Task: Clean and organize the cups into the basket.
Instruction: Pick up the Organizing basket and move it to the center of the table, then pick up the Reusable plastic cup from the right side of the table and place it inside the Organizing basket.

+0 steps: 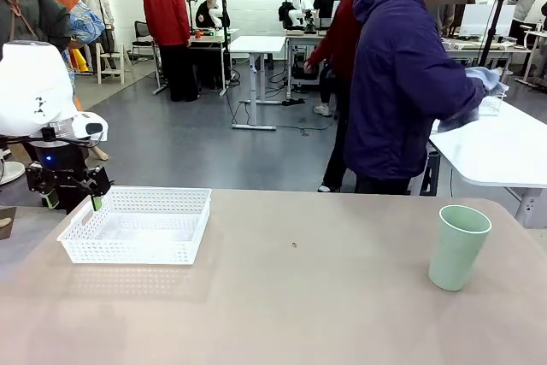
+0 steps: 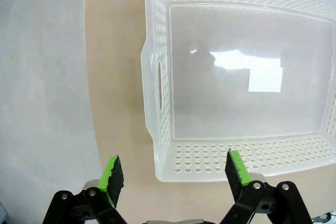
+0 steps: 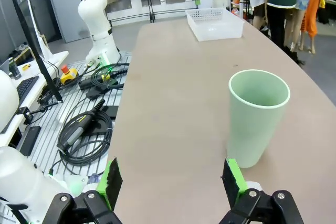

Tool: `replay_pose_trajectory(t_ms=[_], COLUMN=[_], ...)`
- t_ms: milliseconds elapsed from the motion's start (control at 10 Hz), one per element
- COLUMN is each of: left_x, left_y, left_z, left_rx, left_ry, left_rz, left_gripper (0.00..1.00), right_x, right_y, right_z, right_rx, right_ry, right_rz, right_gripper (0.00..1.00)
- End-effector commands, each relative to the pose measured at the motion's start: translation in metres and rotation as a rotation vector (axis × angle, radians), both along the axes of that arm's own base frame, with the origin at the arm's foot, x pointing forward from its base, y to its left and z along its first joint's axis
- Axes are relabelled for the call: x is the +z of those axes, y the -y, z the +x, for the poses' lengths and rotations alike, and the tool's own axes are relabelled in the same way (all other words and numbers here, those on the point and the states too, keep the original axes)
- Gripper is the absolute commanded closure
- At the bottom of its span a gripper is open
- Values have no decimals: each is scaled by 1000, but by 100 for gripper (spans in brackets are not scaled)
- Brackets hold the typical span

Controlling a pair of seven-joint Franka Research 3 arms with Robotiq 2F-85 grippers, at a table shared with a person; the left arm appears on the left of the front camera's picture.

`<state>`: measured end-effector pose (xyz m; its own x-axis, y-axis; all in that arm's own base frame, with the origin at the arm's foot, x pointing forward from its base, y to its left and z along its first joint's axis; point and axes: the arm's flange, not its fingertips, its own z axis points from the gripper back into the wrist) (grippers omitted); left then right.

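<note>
— On the table's right side, near the edge, the mint cup (image 1: 459,247) is being shown upright, mouth up, well apart from the basket (image 1: 137,250) at the far left.

— Grippers?

— Nothing is being held by either. The left gripper (image 1: 73,202) is hanging w/ jaws spread wide by the basket's left end. In its wrist view, the basket's holed wall (image 2: 241,156) is lying just ahead of the pads (image 2: 113,174), and the basket is empty. The right gripper (image 3: 172,176) is being held wide open too, low over the table (image 3: 168,93). The cup (image 3: 257,119) is just ahead and off to one side, not between the fingers.

— How's the cup being judged for handling?

— Prob. light, stiff and smooth-walled, so some slip is being expected. It's tall and empty, so it's being treated as easy to tip if nudged. It doesn't look fragile, but the material can't be told for sure.

— Where's hold being advised?

— A side grip at approx. mid-height is being favoured, w/ the pads squared across the taper and a modest squeeze. Alt. option: a rim pinch, one finger inside. Lining up is being needed first, since the cup is sitting off the gripper's centre line.
</note>
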<state>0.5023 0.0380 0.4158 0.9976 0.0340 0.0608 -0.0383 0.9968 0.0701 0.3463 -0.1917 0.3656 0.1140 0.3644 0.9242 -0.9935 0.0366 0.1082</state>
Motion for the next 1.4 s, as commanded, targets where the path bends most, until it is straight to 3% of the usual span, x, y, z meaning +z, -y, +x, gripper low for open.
replay_pose_trajectory(t_ms=[0,300,700,900,1100,1300], left_x=[-5,-11,-22,-22,-22,-22], left_y=[-7,-22,-25,-22,-22,-22], left_z=[4,11,11,6,6,6], left_rx=[-3,12,20,27,27,27], left_ry=[-2,-5,-14,-32,-32,-32], left_rz=[0,-10,-30,-10,-10,-10], left_gripper=[0,0,0,0,0,0], right_x=[-10,-42,-85,-91,-93,-102], right_y=[-7,-12,-34,-48,-48,-46], right_z=[2,17,41,48,57,68], right_rx=[18,20,80,86,48,-39], right_ry=[40,154,168,199,185,122], right_rz=[-9,-49,-6,-7,-5,-52], right_gripper=[0,0,0,0,0,0])
